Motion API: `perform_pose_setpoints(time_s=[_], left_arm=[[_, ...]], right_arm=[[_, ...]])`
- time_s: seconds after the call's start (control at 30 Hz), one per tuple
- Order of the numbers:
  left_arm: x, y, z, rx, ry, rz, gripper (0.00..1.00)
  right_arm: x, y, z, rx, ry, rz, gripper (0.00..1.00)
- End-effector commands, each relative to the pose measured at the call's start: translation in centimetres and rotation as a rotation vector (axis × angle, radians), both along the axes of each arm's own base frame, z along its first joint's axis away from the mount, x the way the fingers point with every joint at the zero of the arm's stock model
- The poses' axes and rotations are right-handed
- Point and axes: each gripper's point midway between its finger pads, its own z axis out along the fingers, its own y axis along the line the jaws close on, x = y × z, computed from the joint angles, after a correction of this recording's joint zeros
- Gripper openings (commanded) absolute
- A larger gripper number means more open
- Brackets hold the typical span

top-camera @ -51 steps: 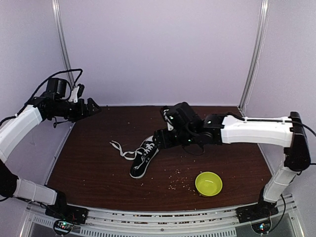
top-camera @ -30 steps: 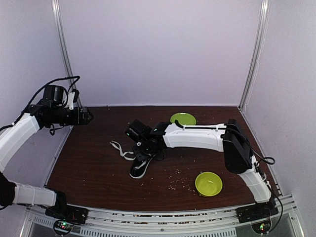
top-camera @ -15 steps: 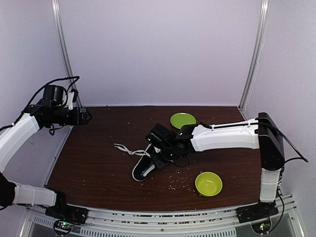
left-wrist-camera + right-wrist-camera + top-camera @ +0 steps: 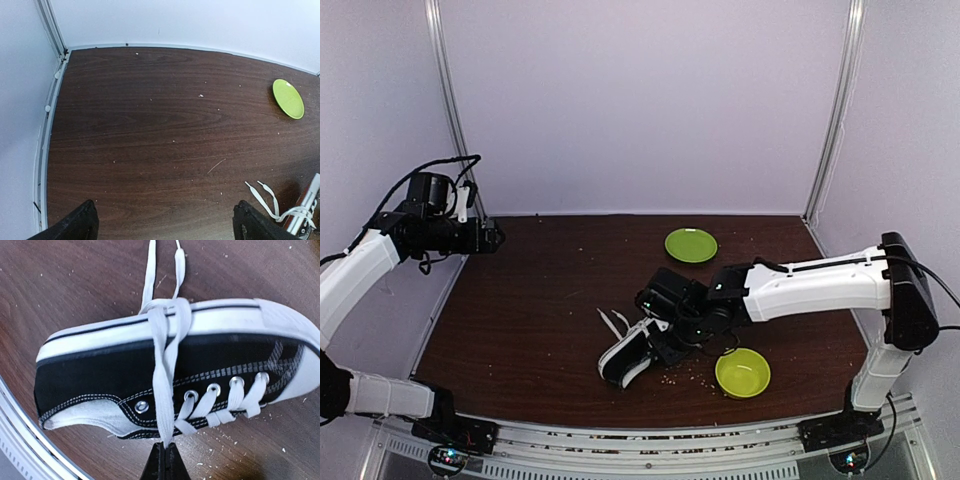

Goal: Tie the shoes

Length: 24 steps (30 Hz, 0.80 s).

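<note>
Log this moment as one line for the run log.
right hand: shut on laces | sneaker: on table, laces untied, ends trailing loose | left hand: open, empty, far from sneaker

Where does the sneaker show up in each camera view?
Top external: sneaker at lower centre of the table.
Left wrist: only a sliver at the bottom right edge.
Right wrist: fills the frame, seen side-on.
Shared landmark: its white laces.

A lime-green bowl sits on a dark wooden table — matching plate well behind it, pale crumbs scattered just beside.
</note>
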Motion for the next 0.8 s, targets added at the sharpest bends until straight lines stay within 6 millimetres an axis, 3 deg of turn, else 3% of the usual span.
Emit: perform_pose_setpoints(time_s=[0.0, 0.1, 0.23, 0.3, 0.43, 0.53, 0.63, 0.77], left_arm=[[0.0, -0.5, 0.5, -0.009, -0.027, -0.033, 0.96], [-0.2, -1.0, 0.2, -0.031, -0.037, -0.058, 0.96], [-0.5, -3.1, -0.4, -0.083, -0.017, -0.122, 0.96], [-0.7, -5.5, -1.6, -0.124, -0.002, -0.168, 0.95], [-2.9, -13.1, -6.3, -0.253, 0.112, -0.302, 0.91], [-4.5, -17.4, -9.1, -0.314, 0.170, -0.360, 0.89], [-5.1, -18.2, -11.1, -0.331, 0.202, -0.339, 0.88], [-5.3, -16.3, -11.0, -0.310, 0.157, -0.260, 0.90]], right_arm=[[2.4, 1.2, 3.8, 0.069, -0.114, -0.074, 0.00], [3.1, 1.6, 4.4, 0.080, -0.132, -0.102, 0.08], [3.8, 1.7, 6.0, 0.107, -0.170, -0.125, 0.36], [4.3, 1.4, 6.5, 0.114, -0.186, -0.145, 0.45], [5.5, 1.3, 6.5, 0.111, -0.189, -0.177, 0.51], [6.4, 2.5, 6.1, 0.104, -0.204, -0.153, 0.57], [7.3, 4.0, 5.4, 0.076, -0.209, -0.129, 0.57], [8.5, 5.6, 3.5, 0.028, -0.200, -0.111, 0.59]])
